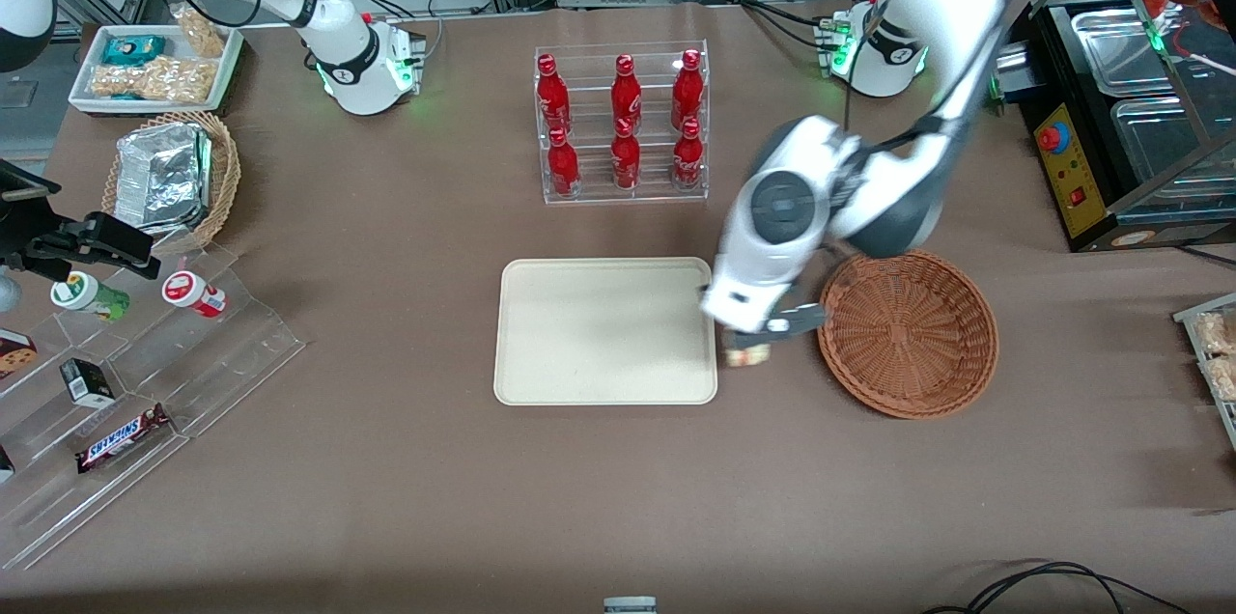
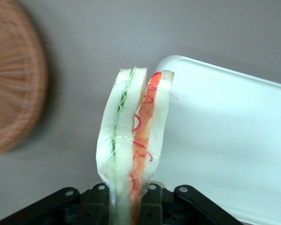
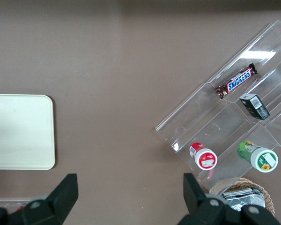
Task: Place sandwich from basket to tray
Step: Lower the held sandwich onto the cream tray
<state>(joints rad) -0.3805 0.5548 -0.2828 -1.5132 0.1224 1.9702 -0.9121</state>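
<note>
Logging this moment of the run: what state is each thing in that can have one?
Sandwich: wrapped in clear film, held upright in the claw, above the table between basket and tray.
Claw: shut on the sandwich, beside the tray's edge.
Basket: empty.
Tray: empty.
Bottle rack: holds six red bottles, upright.

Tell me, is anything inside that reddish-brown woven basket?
No. The basket shows bare weave. Its sandwich hangs in the pincer above the table, between basket and tray. The arm covers a sliver of its rim.
</note>
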